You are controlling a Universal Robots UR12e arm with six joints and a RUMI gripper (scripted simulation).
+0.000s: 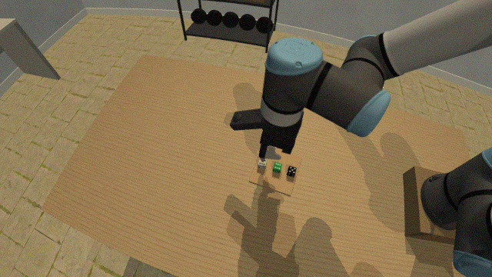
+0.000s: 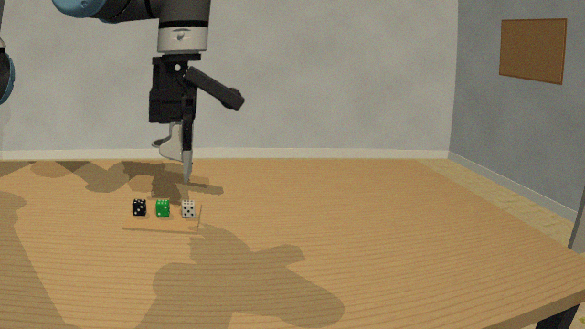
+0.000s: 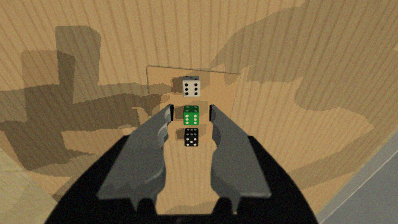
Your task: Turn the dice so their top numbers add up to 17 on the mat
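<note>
Placement looks done; top-face sum unconfirmed.

White die (image 2: pixel 188 208), green die (image 2: pixel 163 207) and black die (image 2: pixel 139 206) in a row, flat, all within the mat (image 2: pixel 192 226) on the tabletop (image 2: pixel 366 238). Hand (image 2: pixel 185 175) raised above the white die, narrowly parted, holding nothing. Wrist view suggests six, six, five; pips too small to be sure.

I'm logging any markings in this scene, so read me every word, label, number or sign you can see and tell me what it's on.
No words, labels, brands or printed numbers show in any view.
Only dice pips appear: the small white die shows six black pips in the wrist view.
Pips on the small green die and small black die are too blurred to count.
</note>
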